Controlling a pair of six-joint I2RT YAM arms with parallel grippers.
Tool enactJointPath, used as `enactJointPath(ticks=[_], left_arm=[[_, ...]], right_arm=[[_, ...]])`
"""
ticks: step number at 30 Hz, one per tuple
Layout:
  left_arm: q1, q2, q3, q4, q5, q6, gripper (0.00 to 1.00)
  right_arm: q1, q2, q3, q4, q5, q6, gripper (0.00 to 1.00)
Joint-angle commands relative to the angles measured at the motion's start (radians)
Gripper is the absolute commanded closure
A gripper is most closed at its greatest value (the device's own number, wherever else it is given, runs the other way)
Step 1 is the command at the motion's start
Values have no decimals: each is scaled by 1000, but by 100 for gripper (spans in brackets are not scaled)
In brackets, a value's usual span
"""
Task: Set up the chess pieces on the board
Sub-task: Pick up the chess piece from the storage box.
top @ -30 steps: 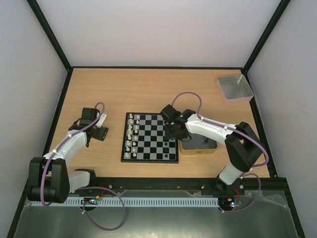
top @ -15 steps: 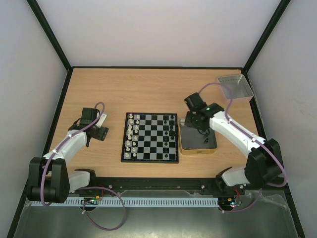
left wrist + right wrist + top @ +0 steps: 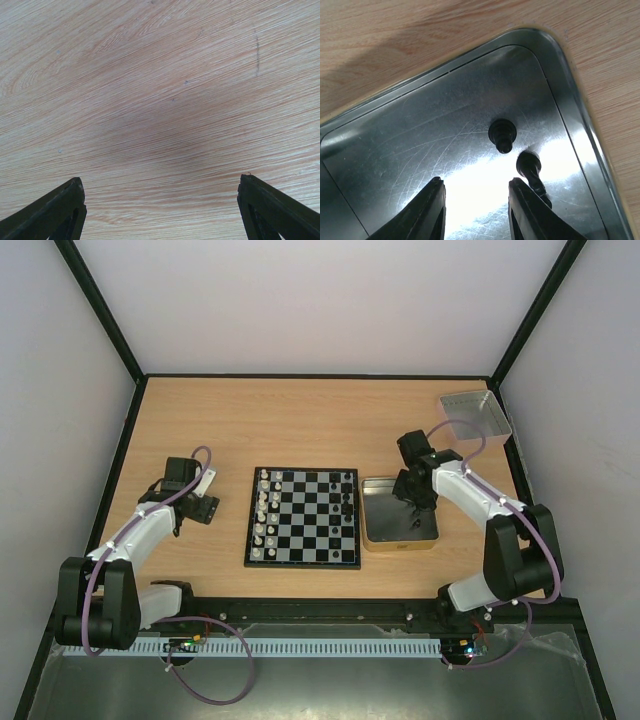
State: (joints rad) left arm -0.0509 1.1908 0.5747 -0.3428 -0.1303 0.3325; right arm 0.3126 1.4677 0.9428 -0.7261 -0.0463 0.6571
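Right arm has swung off the squares since a second ago, and the right gripper [image 3: 477, 190] now hangs low over the gold-tan rectangular tin [image 3: 577, 115]. Its fingers are partly open with nothing between them.

Just beyond the right-hand fingertip lies a small black chess piece [image 3: 531, 167], toppled on the shiny metal floor. Its long axis runs roughly toward the camera, with the base at the far end. A touch farther on lies a second black figurine [image 3: 502, 133], standing upright.

Both sit right of the gripper's centre line. A pick looks to need a nudge rightward and forward, with the fingers closing across the narrow waist.

Farther left is the small black-and-white checked chessboard [image 3: 300, 562]. It has whitish-silver pieces [image 3: 262, 515] down its left side and a few black pieces [image 3: 347, 502] on its right.

Beyond that, the left gripper [image 3: 160, 210] is spread over the bare wooden table [image 3: 160, 100], well apart from the tin. The right arm is clearly the nearer one.
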Motion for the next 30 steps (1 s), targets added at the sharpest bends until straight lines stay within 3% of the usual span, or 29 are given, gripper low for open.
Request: enactJointPath(ticks=[1, 11, 30], left_arm=[[3, -10, -10, -5, 16, 2, 17], [3, -29, -10, -6, 27, 3, 17], [8, -45, -10, -5, 31, 4, 17]], right_arm=[[-22, 12, -3, 21, 21, 0, 68], [-57, 46, -12, 51, -2, 45, 70], [-79, 108, -50, 124, -2, 91, 83]])
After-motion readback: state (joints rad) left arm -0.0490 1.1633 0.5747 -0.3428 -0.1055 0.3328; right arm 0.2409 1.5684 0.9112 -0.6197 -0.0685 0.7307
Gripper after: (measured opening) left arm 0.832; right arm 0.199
